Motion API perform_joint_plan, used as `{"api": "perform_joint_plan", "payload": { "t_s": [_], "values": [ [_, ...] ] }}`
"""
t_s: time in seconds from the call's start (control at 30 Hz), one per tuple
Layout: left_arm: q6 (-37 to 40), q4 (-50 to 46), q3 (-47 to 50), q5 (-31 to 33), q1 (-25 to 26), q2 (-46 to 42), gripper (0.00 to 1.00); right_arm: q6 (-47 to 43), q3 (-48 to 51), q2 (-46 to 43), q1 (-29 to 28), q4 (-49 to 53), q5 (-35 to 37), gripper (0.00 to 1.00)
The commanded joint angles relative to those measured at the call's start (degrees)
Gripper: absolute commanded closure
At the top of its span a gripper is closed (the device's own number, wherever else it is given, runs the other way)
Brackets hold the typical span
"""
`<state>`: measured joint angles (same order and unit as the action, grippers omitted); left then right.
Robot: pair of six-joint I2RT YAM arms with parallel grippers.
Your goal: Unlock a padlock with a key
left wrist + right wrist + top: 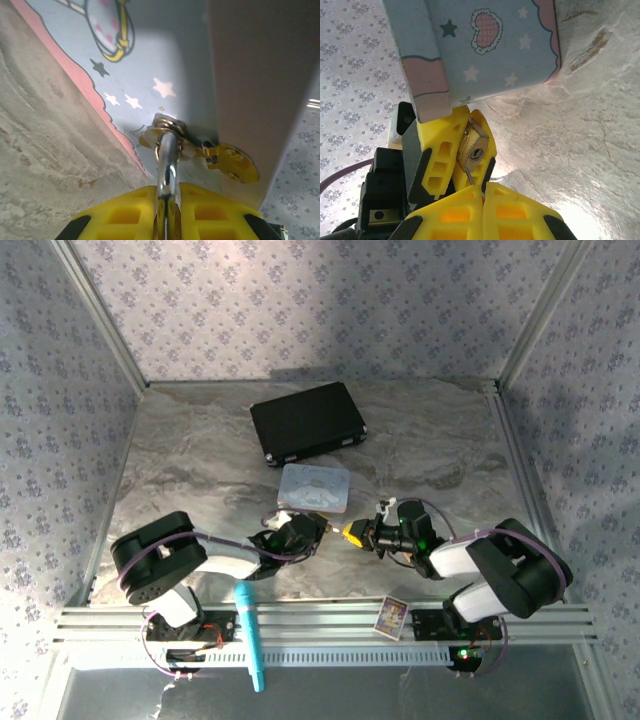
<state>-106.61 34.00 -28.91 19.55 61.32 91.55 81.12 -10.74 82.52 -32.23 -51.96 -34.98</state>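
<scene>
The brass padlock (475, 145) is clamped between the yellow fingers (440, 150) of my left gripper, its keyhole facing the right wrist camera. In the left wrist view my left gripper (169, 189) is shut on the silvery shackle (168, 160), which runs up to the latch of the pastel tin (150, 60). My right gripper (483, 186) is shut on the thin silvery key (469, 175). The key's tip rests at the padlock's lower edge, just below the keyhole. From above, the left gripper (310, 530) and right gripper (352, 533) meet tip to tip in front of the tin (315, 487).
A black case (307, 422) lies behind the tin. A teal pen-like tool (250, 635) and a small card (393, 617) rest on the front rail. A brass hasp flap (232, 162) hangs off the tin beside the shackle. Patterned walls enclose the table.
</scene>
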Motion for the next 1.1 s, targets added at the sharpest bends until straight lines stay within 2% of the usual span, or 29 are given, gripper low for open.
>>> {"api": "perform_joint_plan", "payload": {
  "t_s": [0.0, 0.2, 0.6, 1.07],
  "values": [
    [0.3, -0.79, -2.82, 2.17, -0.3, -2.94, 1.0, -0.98, -0.4, 1.58, 0.29, -1.34, -0.85, 1.0],
    [-0.81, 3.55, -1.75, 1.48, -0.06, -1.41, 1.0, -1.21, -2.47, 3.61, 0.11, -1.45, -0.67, 1.0],
    [-0.71, 3.01, -3.06, 0.69, 0.29, -0.93, 1.0, -0.55, -4.2, 6.86, -1.72, -4.44, -0.32, 1.0],
    [-0.36, 5.14, -4.19, -0.04, 2.3, 0.28, 1.0, 5.27, -3.17, 10.42, -0.7, -14.49, 0.91, 1.0]
  ]
}}
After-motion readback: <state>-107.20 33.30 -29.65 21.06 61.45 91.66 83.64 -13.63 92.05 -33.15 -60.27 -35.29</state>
